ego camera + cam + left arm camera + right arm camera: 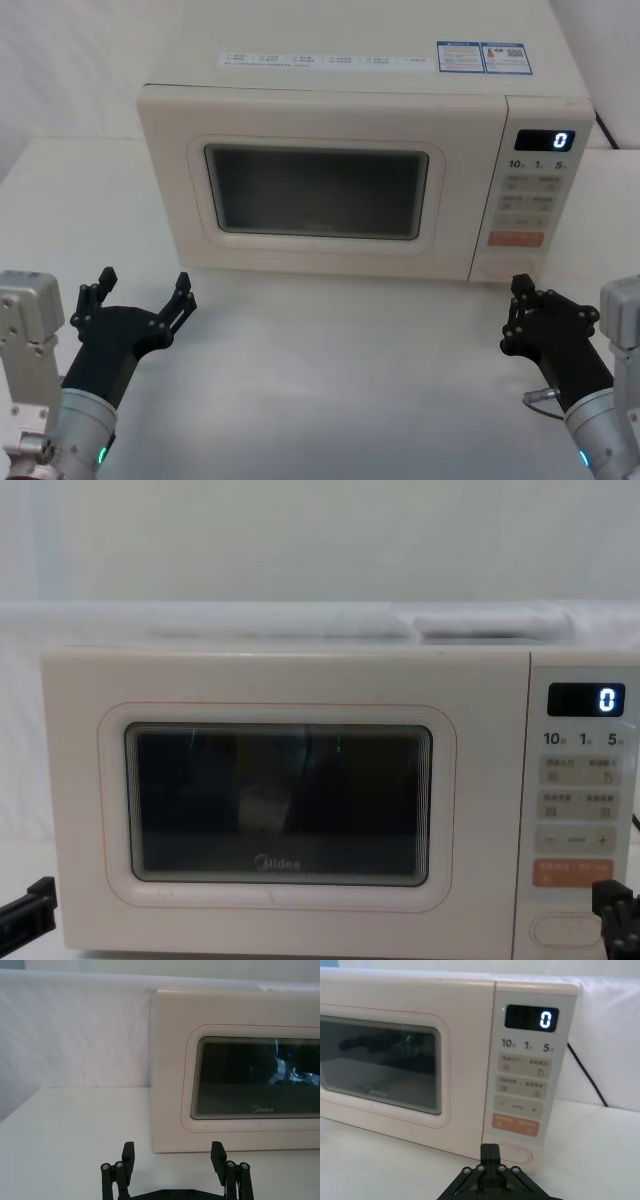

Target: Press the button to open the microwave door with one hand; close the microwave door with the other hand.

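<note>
The cream microwave (350, 78) stands at the back of the white table, its display showing "0". The microwave door (315, 190) with the dark window is shut flush. The wide cream button (505, 268) sits at the bottom of the control panel, below the orange key. My right gripper (519, 292) is shut and hovers just in front of the button (516, 1154) without touching it, its tip (490, 1152) a little to the button's door side. My left gripper (144, 283) is open, low over the table before the door's left corner (170, 1060); nothing is between its fingers (128, 1154).
A black power cable (587, 1077) runs down behind the microwave's right side. The white table (330, 370) spreads bare between my two arms. A white wall or cloth backs the scene.
</note>
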You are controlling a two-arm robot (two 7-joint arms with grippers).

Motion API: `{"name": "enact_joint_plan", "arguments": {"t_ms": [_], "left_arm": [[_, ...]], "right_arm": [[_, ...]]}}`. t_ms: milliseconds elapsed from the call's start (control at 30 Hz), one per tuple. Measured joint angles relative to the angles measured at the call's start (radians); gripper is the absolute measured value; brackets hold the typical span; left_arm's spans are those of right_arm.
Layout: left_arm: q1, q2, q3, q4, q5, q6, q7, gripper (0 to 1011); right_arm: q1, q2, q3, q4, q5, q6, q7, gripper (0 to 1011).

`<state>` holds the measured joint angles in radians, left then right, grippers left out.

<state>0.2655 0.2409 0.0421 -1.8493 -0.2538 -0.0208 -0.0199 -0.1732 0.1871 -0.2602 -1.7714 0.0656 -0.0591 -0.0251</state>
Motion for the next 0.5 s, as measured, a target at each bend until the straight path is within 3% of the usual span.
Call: {"name": "enact_joint_plan", "arguments": {"t_ms": [500], "left_arm": [[0.0, 0.0, 0.0, 0.0, 0.0, 0.0, 0.0, 1001]], "right_arm": [[0.035, -0.044, 0.049, 0.057, 0.009, 0.072, 0.064, 0]]}}
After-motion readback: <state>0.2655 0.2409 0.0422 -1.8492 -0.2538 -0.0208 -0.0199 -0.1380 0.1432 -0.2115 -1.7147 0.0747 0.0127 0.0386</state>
